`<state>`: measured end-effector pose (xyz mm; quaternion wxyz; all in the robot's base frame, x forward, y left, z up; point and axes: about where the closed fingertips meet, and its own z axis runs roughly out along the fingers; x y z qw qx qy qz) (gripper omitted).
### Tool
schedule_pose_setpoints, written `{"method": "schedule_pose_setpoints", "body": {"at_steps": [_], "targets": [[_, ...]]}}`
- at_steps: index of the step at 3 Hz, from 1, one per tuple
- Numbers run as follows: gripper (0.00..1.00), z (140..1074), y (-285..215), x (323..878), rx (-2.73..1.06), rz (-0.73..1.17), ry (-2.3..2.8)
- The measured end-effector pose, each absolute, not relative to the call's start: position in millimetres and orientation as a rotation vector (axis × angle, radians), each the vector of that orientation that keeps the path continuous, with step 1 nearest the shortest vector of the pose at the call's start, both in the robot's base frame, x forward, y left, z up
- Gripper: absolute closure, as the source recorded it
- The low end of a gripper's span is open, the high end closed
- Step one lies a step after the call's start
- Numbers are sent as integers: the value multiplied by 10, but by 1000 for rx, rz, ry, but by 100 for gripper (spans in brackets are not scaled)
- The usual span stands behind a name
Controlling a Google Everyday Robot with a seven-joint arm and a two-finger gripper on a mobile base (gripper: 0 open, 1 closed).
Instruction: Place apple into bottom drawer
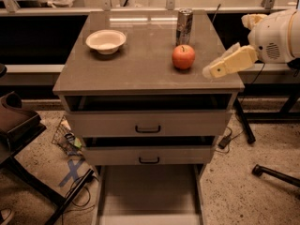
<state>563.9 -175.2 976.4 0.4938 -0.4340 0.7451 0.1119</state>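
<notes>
One counter (140, 74) stands above the bottom drawer (147, 191), pulled open near; the end effector (228, 63) hovers at the counter's right edge, grip open, beside the apple (183, 56). Approach step, likely; next, move left and enclose the apple

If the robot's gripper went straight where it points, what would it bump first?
Probably the apple. The gripper hovers at the edge of the cabinet top, pointing toward the apple, but depth is unclear, so it might miss.

I see my tool (224, 64) at the tabletop (136, 67) right edge; its arm (276, 36) is cropped at right. Bottom drawer (147, 193) front is cropped below.
</notes>
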Motion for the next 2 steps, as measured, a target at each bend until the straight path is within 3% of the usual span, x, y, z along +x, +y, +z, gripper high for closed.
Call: {"method": "schedule_pose_setpoints", "body": {"at_steps": [2], "targets": [[0,9393,-1361,6497,-981,356,1746]]}}
